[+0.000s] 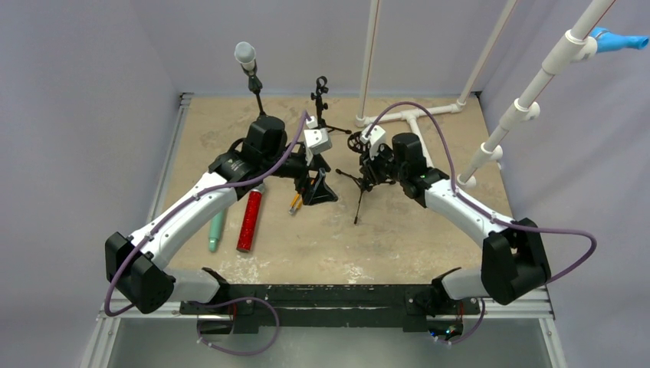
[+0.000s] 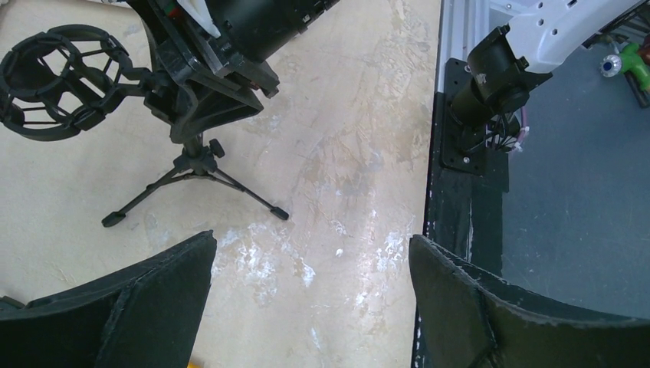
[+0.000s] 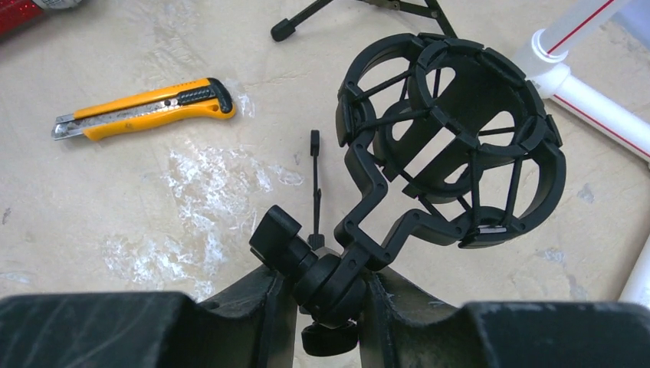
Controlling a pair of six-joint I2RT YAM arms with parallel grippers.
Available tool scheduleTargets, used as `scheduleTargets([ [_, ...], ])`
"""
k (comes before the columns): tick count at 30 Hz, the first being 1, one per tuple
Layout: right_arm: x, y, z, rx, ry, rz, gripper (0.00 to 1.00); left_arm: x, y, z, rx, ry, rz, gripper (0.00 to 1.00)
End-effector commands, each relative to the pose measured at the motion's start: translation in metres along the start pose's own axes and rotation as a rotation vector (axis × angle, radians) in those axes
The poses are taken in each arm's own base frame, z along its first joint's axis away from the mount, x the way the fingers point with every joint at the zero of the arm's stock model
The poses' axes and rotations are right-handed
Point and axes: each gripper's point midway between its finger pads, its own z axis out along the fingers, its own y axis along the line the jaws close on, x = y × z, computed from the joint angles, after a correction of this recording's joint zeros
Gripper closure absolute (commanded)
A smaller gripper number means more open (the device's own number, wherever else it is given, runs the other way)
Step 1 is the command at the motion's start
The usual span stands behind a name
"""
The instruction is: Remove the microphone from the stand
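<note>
A: Near side first, quick.
B: A red glitter handheld microphone (image 1: 249, 218) lies flat on the beige worktop (image 1: 398, 238), beside a teal tube-shaped item (image 1: 217, 230). It's free of any stand.
A: Arms?
B: On the left gripper (image 2: 310, 245) the fingers are wide and empty. On the right gripper (image 3: 322, 280) the fingers are clamped on the neck of the small black tripod stand (image 2: 192, 165). Its black cage-style shock mount (image 3: 467, 88) is empty.
A: Far end?
B: A grey-headed black microphone (image 1: 245, 55) sits upright in a thin black stand (image 1: 259, 100). Removal looks done for the held stand. The far one looks untouched, if it counts.
</note>
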Motion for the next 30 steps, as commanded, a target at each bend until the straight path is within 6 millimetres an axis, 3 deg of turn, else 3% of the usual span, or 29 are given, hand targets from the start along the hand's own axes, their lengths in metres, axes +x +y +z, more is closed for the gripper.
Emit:
scheduleTargets([
  [1, 0.013, 0.000, -0.001, 0.010, 0.038, 0.024, 0.70, -0.004, -0.003, -0.003, 0.019, -0.025, 0.059, 0.07],
  [8, 0.017, -0.002, 0.004, 0.012, 0.059, 0.029, 0.72, -0.002, -0.003, -0.002, 0.023, -0.024, 0.059, 0.07],
  [13, 0.011, -0.006, 0.006, 0.021, 0.046, 0.033, 1.00, -0.002, -0.003, -0.002, 0.022, -0.025, 0.061, 0.07],
  [17, 0.002, -0.012, 0.006, 0.049, 0.025, 0.027, 1.00, -0.001, -0.003, -0.002, 0.022, -0.022, 0.059, 0.07],
  [23, -0.022, -0.046, 0.006, 0.152, -0.027, 0.016, 1.00, 0.002, -0.003, -0.002, 0.021, -0.013, 0.064, 0.07],
  [24, -0.034, -0.055, 0.007, 0.171, -0.055, 0.015, 1.00, 0.002, -0.002, -0.002, 0.020, -0.012, 0.065, 0.07],
  [30, -0.061, -0.097, 0.021, 0.240, -0.118, 0.010, 1.00, 0.002, -0.001, -0.002, 0.013, -0.007, 0.073, 0.07],
])
